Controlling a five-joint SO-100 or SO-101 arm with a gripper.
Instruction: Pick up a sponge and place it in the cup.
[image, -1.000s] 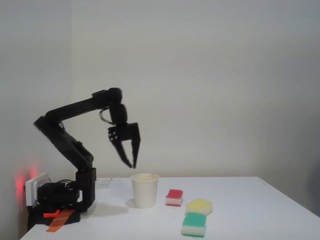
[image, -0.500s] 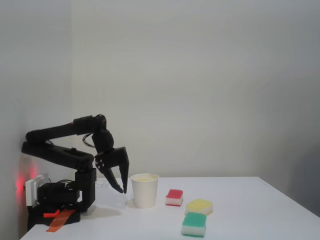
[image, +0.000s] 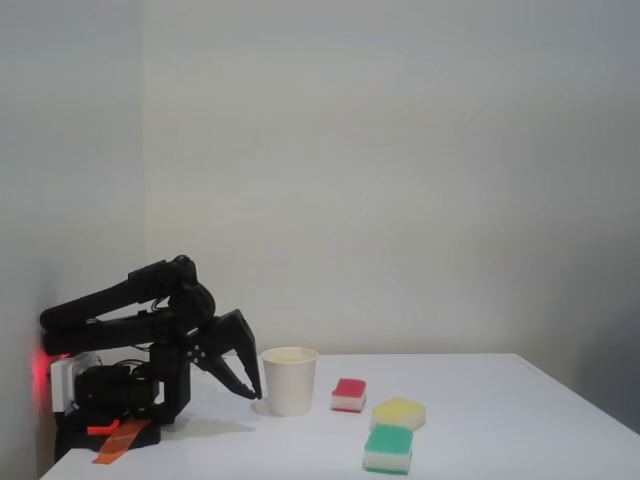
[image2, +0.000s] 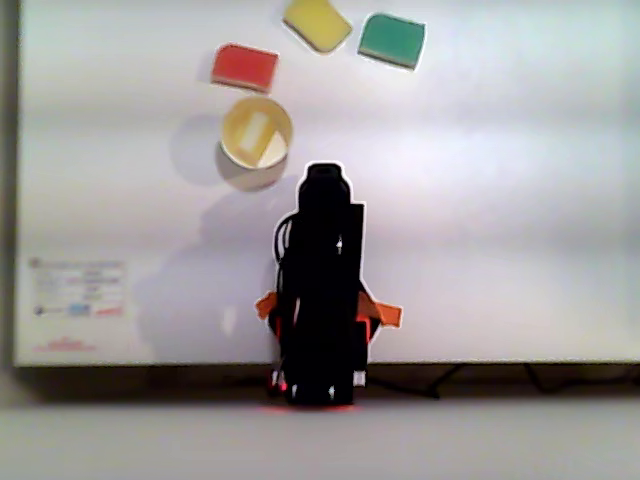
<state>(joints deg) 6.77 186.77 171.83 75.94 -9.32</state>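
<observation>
The white paper cup (image: 290, 384) stands on the white table, right of the arm's base. A pale yellow sponge (image: 290, 355) sits inside it, just showing at the rim. From above, the other view shows the sponge (image2: 243, 127) filling the cup (image2: 275, 152), with a white strip across it. My black gripper (image: 252, 392) hangs low at the cup's left side, fingers slanting down to the right. It is nearly closed and holds nothing. In the other view the folded arm ends at the gripper (image2: 322, 172), just below and right of the cup.
A red-topped sponge (image: 349, 394) (image2: 245, 67), a deeper yellow sponge (image: 399, 411) (image2: 317, 22) and a green-topped sponge (image: 388, 447) (image2: 392, 39) lie beyond the cup. The arm's base (image: 120, 400) stands at the table's left edge by a wall.
The arm has folded down and back toward its base. The gripper dropped from above the cup to table height at the cup's left side.
</observation>
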